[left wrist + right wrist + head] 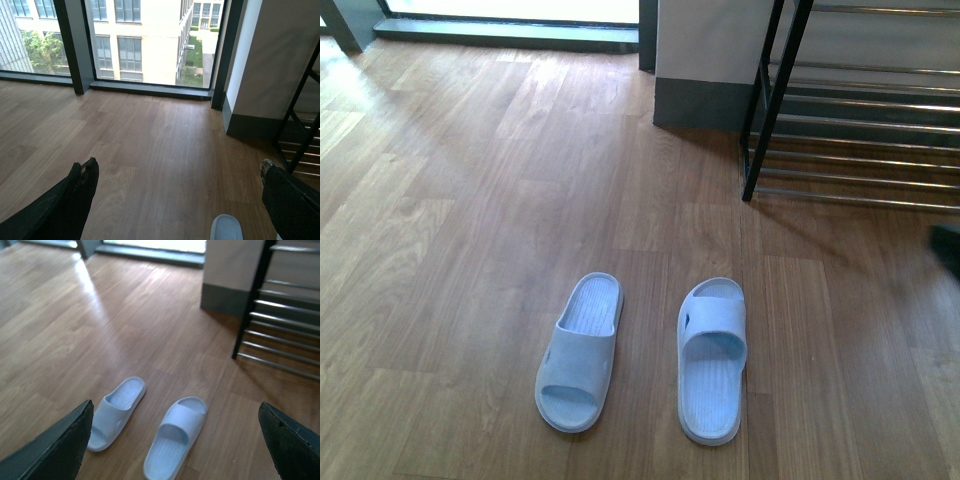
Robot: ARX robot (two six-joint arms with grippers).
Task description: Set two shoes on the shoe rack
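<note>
Nothing is racked yet: the pale blue open-toed rubber left slide point(580, 352) and right slide point(712, 358) lie together on the near wooden floor point(450, 250), apart from the black-framed chrome-rod shoe rack point(775, 100) far right, with the left gripper point(177, 170) and right gripper point(176, 410) both spread wide and empty.

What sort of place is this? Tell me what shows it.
Probably a home entryway or hallway: a shoe rack stands by the wall, pale blue slides lie on the wood-plank floor, and there is a floor-to-ceiling window.
</note>
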